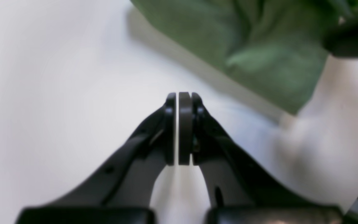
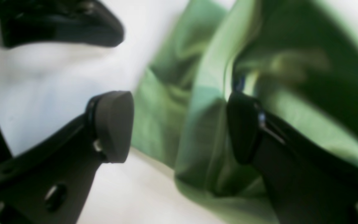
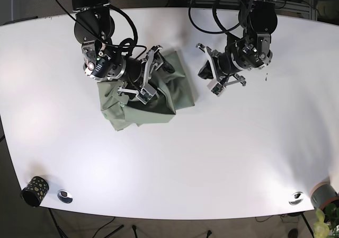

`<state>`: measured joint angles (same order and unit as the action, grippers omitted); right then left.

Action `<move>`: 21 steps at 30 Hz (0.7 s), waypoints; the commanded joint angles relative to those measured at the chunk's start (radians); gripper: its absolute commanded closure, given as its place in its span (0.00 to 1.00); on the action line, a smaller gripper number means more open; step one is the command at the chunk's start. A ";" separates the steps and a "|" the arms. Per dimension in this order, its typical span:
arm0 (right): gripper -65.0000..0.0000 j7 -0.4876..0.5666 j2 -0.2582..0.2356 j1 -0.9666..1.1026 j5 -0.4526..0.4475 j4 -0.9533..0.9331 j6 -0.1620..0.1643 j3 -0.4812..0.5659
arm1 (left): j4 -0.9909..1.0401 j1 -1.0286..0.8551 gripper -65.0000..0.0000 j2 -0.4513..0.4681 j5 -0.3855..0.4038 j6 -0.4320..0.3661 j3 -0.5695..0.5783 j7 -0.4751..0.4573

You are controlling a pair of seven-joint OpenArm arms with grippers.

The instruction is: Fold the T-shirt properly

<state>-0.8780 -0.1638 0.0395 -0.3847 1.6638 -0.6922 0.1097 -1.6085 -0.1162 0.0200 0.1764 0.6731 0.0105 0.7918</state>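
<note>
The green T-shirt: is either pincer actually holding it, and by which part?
Neither, it seems. The left pincer is shut on nothing, beside the T-shirt. The right pincer is open astride a bunched fold, not clamped.

1. The base view looks straight down from high above onto the whole white table.
2. The left wrist view looks along its closed gripper, near the tabletop, toward the green T-shirt.
3. The right wrist view sits close over the T-shirt, which all three views share.
</note>
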 commanded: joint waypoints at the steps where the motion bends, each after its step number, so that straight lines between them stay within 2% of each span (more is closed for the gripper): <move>1: 0.38 0.062 -0.006 -0.017 -0.015 -0.018 -0.006 -0.003 | -0.002 0.036 1.00 -0.002 0.015 0.025 0.003 -0.044; 6: 0.67 0.102 -0.007 -0.037 -0.015 -0.067 -0.006 -0.005 | 0.067 0.077 1.00 -0.016 0.015 0.025 0.032 -0.048; 10: 0.83 0.119 -0.023 -0.043 -0.015 -0.090 -0.006 -0.005 | 0.121 0.111 1.00 -0.025 0.013 0.025 0.073 -0.048; 17: 0.98 0.138 -0.024 -0.059 -0.020 -0.075 -0.006 -0.003 | 0.211 0.151 1.00 -0.033 0.016 0.025 0.108 -0.059; 21: 1.00 0.132 -0.026 -0.053 -0.021 0.009 -0.006 -0.002 | 0.230 0.151 1.00 -0.035 0.016 0.025 0.108 -0.107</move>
<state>-0.7692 -0.1856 0.0032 -0.3771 1.6245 -0.6891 0.1093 -1.3796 0.0254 -0.0105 0.1959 0.6937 0.1169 0.6891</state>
